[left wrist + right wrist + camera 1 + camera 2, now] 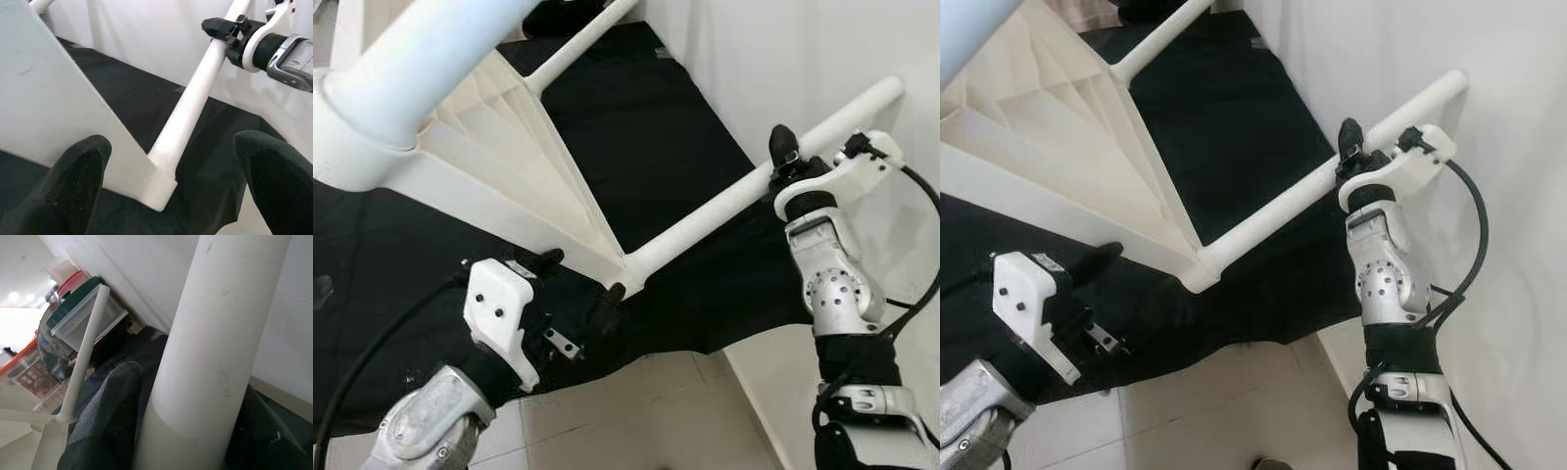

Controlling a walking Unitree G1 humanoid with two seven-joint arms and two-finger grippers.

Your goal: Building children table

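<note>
1. A white children's table [499, 186] lies tipped over on a black cloth [636, 127], its ribbed underside facing up and its round legs pointing outward.
2. One table leg [1283, 201] runs from the near corner of the table frame toward the white wall [1508, 147], with its far end near the wall.
3. The right gripper [1356, 157] sits on this leg, well out from the table corner; in the right wrist view its black fingers [105, 421] lie on both sides of the leg, closed against it.
4. The left gripper [582, 284] hovers just below the same table corner, over the cloth; its fingers [73, 181] are spread wide and hold nothing, with the corner socket between them in the left wrist view.
5. A second leg [578, 44] extends from the far side of the table.
6. Beyond the table, a clear storage box with a dark green lid [80, 316] stands by the wall.
7. Pale floor tiles [636, 411] show past the near edge of the cloth.
</note>
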